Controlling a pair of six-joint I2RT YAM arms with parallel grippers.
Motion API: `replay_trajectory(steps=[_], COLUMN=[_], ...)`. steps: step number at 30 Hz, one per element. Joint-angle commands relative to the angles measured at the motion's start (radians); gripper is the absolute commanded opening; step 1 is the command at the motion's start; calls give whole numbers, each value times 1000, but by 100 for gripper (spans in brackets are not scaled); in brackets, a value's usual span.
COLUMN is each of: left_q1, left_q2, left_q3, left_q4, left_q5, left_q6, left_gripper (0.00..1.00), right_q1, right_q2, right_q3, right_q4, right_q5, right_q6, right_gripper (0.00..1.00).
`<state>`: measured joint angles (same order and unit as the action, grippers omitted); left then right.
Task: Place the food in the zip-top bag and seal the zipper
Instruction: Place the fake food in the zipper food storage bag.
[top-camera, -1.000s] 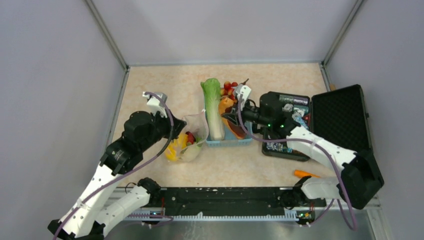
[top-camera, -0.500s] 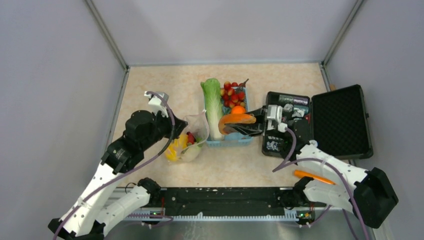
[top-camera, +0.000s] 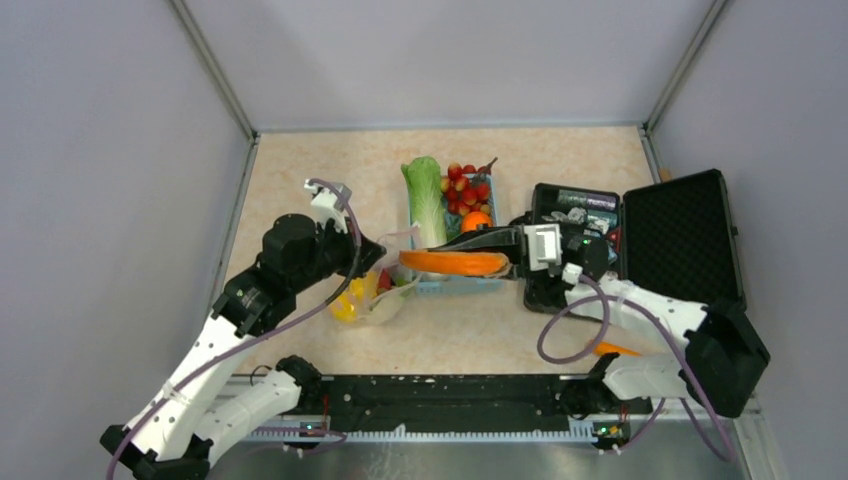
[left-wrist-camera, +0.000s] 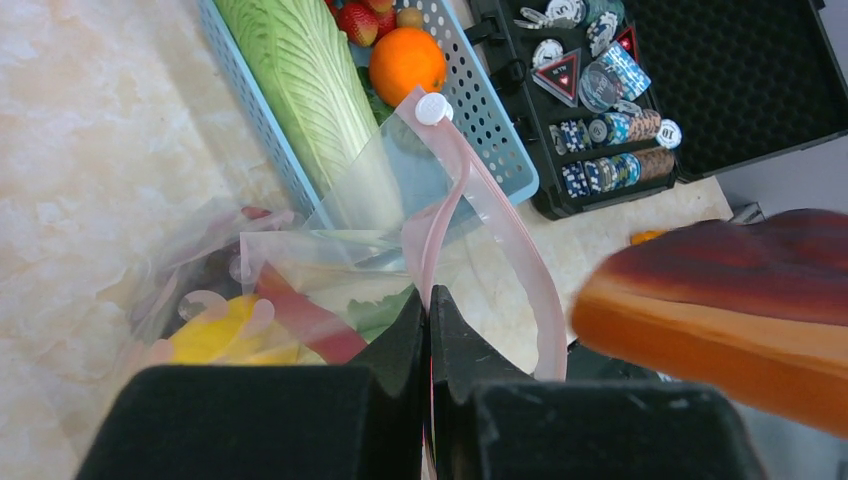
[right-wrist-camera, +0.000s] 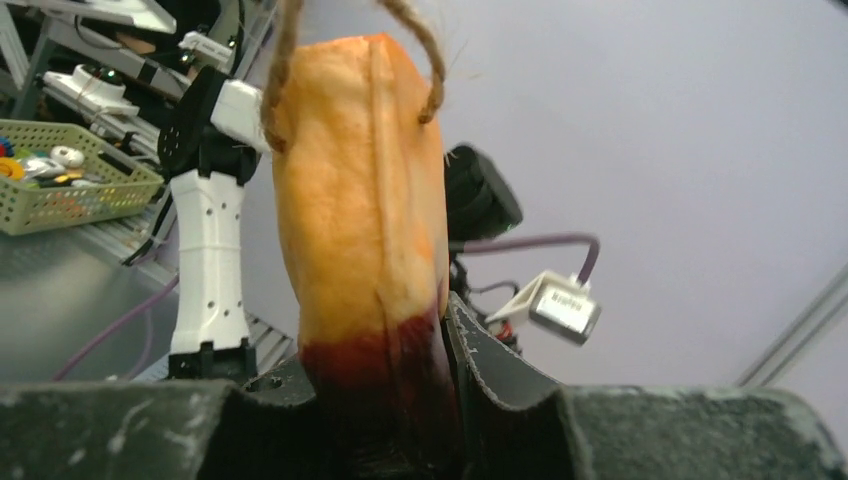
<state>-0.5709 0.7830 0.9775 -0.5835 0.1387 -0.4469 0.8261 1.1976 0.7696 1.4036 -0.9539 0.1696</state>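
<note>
Right pincer (top-camera: 487, 250) is swinging seemingly stiff, light orange piece (top-camera: 440, 263) bagward, gripping its dark end | left pincer (left-wrist-camera: 428, 305) pinching floppy bag (left-wrist-camera: 330, 250) rim.

Table (top-camera: 480, 335): beige, marbled top, walled on three sides; arm bases along its 6 o'clock edge.
Basket (top-camera: 458, 287): blue, perforated, at the table's centre, long side running 12 to 6.
Bag (top-camera: 378, 305): clear, lower part resting on the table at 8 o'clock of the basket, touching its near corner.
Case (top-camera: 680, 240): black, open, at 3 o'clock, lid flat toward the edge.
Orange piece (top-camera: 608, 349): small, at 5 o'clock, partly hidden.
</note>
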Motion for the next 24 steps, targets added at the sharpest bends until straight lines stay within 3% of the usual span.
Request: replay_trajectory(steps=[1,4,8,16,19,21,24], left_q1=[1,1,1,2,2,2,0], left_q2=[-32,-40,-31,-72,-76,-71,-72], left_q3=[29,34,55,76,82,82,75], left_q4=[28,35,16,33,43,46,57], left_q5=[27,89,119,109,101,96,82], left_q6=[-4,3,11,0,-4,-9,-17], left_gripper=[0,0,0,0,0,0,0], right_q1=[18,18,18,51,65,80,85], right_q2=[98,154,216,223,244,262,295], right_q3=[35,52,33,93,127,132,99], right_q4=[67,-71,-69,-543,-670,-664,-367], right_q5=[-32,-44,-1,17,18,11,-16], right_q6=[0,-120,-224,-567,-627,-629,-427], right_gripper=[0,0,0,0,0,0,3])
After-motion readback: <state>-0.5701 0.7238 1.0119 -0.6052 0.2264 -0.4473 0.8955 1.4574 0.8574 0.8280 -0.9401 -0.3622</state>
